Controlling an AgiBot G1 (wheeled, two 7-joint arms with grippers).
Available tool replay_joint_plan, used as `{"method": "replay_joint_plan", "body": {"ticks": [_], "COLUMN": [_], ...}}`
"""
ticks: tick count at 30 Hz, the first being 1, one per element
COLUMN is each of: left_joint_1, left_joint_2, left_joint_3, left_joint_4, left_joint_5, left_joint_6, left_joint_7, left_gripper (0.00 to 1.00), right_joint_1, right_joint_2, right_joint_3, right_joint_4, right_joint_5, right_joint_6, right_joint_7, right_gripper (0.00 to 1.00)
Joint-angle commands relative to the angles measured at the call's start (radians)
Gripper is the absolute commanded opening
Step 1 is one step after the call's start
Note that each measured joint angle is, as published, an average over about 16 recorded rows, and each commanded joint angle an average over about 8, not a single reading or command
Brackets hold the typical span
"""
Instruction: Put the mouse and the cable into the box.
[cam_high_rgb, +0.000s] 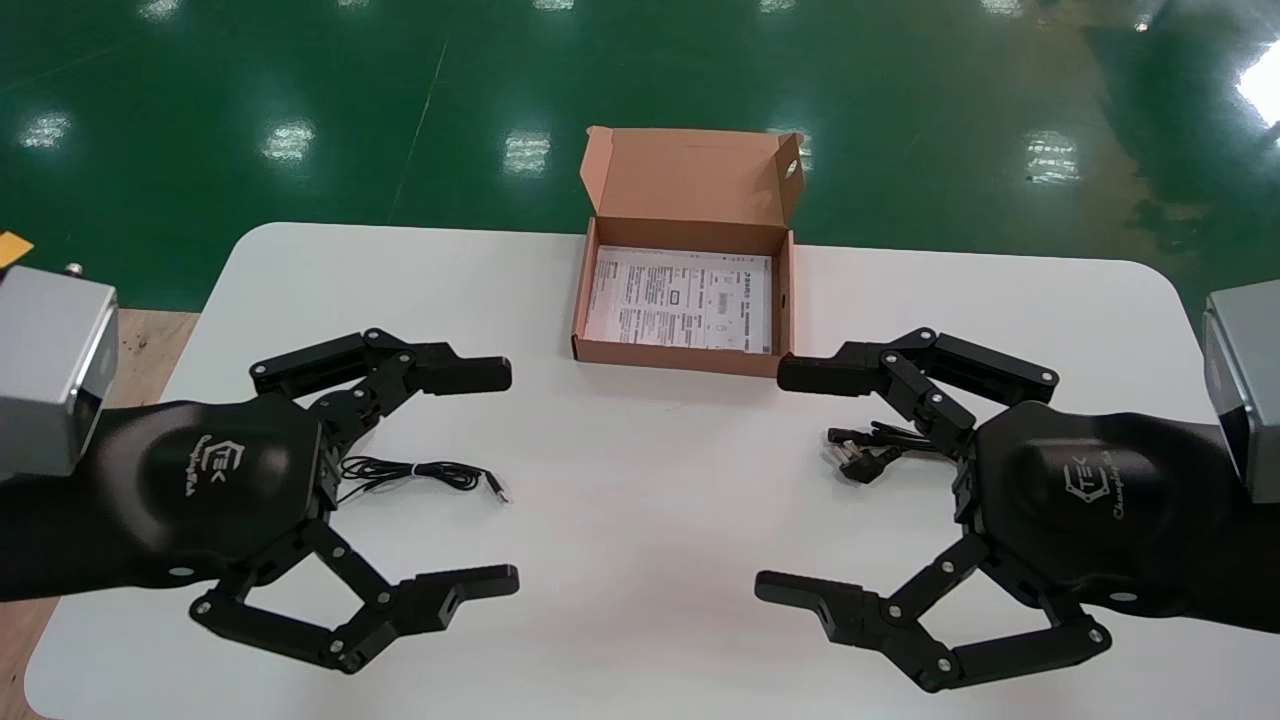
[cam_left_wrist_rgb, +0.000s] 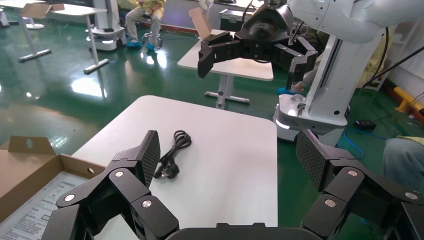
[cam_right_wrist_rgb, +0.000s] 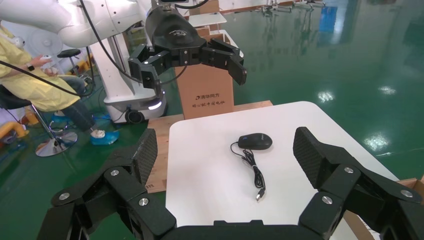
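A black mouse (cam_right_wrist_rgb: 255, 141) lies on the white table (cam_high_rgb: 640, 600), its thin cord (cam_high_rgb: 420, 472) trailing toward the middle with the USB plug at the end. In the head view the mouse body is hidden under my left gripper (cam_high_rgb: 495, 478), which hovers open above it. A coiled black power cable (cam_high_rgb: 868, 452) with a plug lies on the right, also seen in the left wrist view (cam_left_wrist_rgb: 172, 155). My right gripper (cam_high_rgb: 790, 482) hovers open over it. An open brown cardboard box (cam_high_rgb: 680, 355) stands at the table's far middle with a printed sheet (cam_high_rgb: 680, 298) on its floor.
The box lid (cam_high_rgb: 690, 180) stands up at the back. Bare table surface lies between the two grippers and in front of the box. Green floor surrounds the table; a wooden pallet (cam_right_wrist_rgb: 160, 150) sits beyond the left edge.
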Motion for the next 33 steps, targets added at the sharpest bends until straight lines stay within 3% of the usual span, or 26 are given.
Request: {"method": "replay_joint_plan", "body": {"ticks": [1, 26, 33], "left_joint_1": [0.0, -0.001, -0.105], "left_joint_2": [0.0, -0.002, -0.018], "left_joint_3": [0.0, 0.002, 0.082], "left_joint_4": [0.0, -0.002, 0.0], "left_joint_5": [0.0, 0.005, 0.157], "left_joint_6": [0.0, 0.003, 0.067], "left_joint_7": [0.0, 0.0, 0.001], "left_gripper": [1.0, 1.0, 1.0], "right_joint_1": [0.0, -0.001, 0.025], "right_joint_2": [0.0, 0.0, -0.001], "right_joint_3": [0.0, 0.0, -0.004], "right_joint_4": [0.0, 0.001, -0.027], "right_joint_5": [0.0, 0.0, -0.057], "right_joint_6": [0.0, 0.0, -0.014], "right_joint_7": [0.0, 0.001, -0.073], "right_gripper": [1.0, 1.0, 1.0]}}
